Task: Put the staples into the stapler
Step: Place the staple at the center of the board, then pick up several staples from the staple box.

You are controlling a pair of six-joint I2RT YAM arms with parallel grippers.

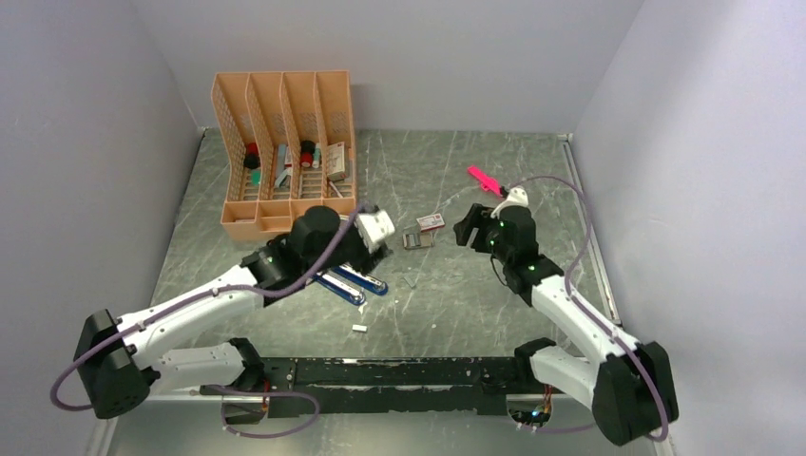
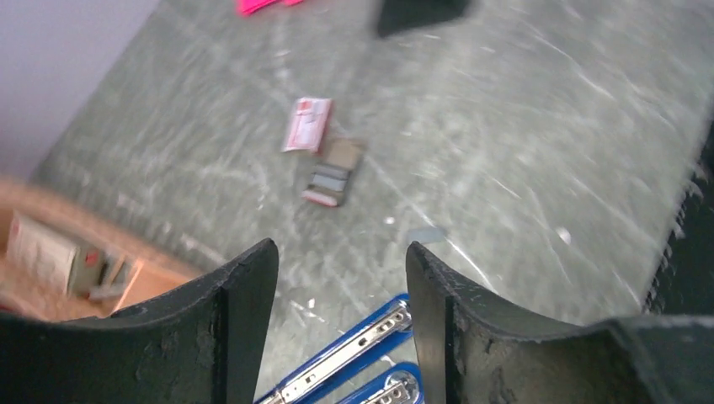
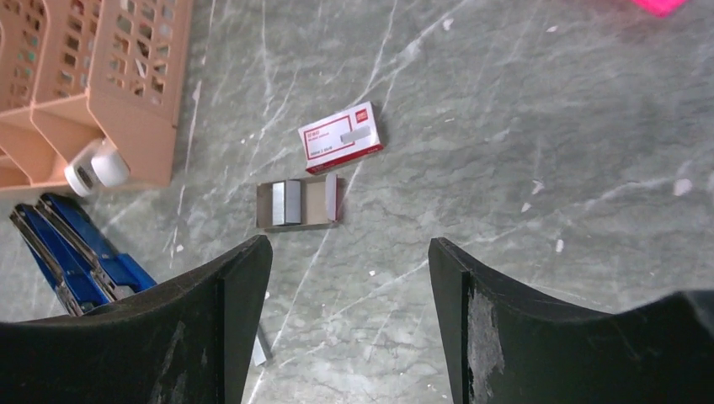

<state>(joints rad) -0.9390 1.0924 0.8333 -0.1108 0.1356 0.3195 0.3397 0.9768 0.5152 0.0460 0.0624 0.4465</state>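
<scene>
The left arm (image 1: 190,304) and right arm (image 1: 570,318) have white links, black joints and bases, each trailed by a looping mauve cable (image 1: 551,178). Their curved fingers (image 3: 210,337) are scuffed matte black.

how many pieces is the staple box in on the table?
2, both on the table: the pink-and-white sleeve, and the open tray holding staples beside it. The rack may hide more.

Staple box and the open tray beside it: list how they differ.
The staple box is white with pink print; the tray is brown cardboard inside. The staple box shows a closed printed face; the tray lies open, holding a grey block of staples. Both are small and lie flat on the table.
</scene>
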